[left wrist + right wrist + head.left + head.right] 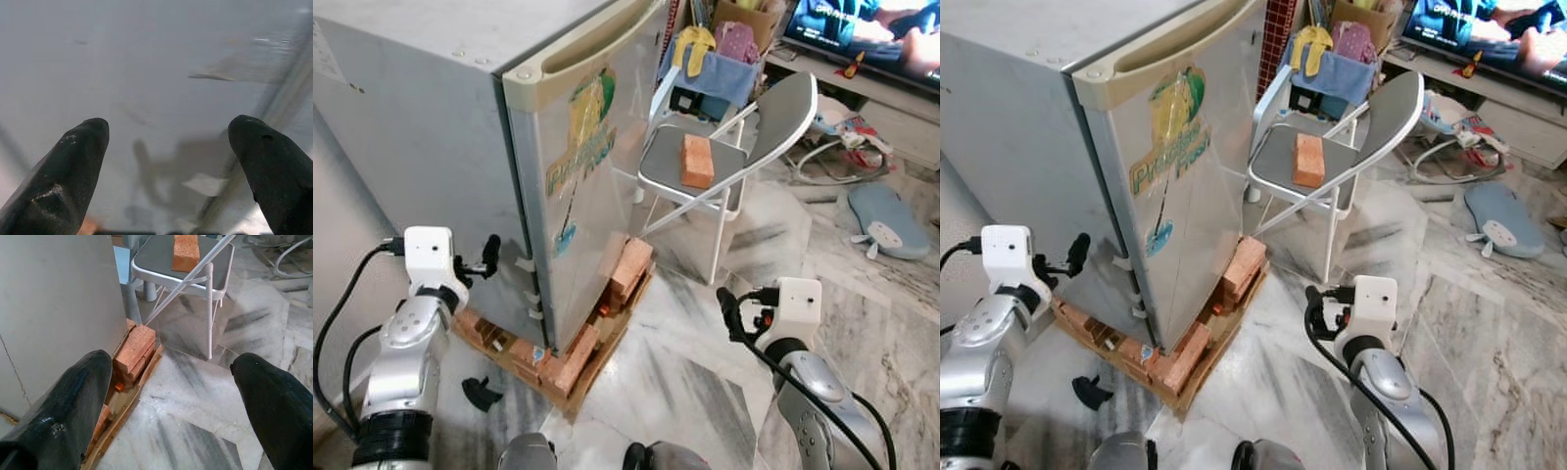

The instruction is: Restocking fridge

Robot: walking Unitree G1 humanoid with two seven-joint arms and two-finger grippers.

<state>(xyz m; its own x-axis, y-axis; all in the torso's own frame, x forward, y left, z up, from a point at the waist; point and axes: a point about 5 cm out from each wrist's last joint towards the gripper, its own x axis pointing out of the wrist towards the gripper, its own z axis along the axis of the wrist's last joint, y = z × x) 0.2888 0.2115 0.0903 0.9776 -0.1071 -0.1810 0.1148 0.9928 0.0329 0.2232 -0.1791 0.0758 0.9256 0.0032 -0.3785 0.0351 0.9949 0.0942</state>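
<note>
A small silver fridge [587, 176] with stickers on its door stands shut on a stack of bricks [628, 269] and a wooden pallet [597, 362]. My left gripper [480, 259] is held at the fridge's left side, close to the door's edge. It is open, and its fingers [73, 166] face the grey side wall with nothing between them. My right gripper [734, 308] hangs open above the marble floor, right of the fridge. Through its fingers [73, 406] I see the bricks and the chair.
A white folding chair [661, 162] with one brick [697, 160] on its seat stands right of the fridge. Behind it are a basket of clothes [715, 69] and a TV [871, 29]. A blue cushion [886, 223] and a black scrap [480, 394] lie on the floor.
</note>
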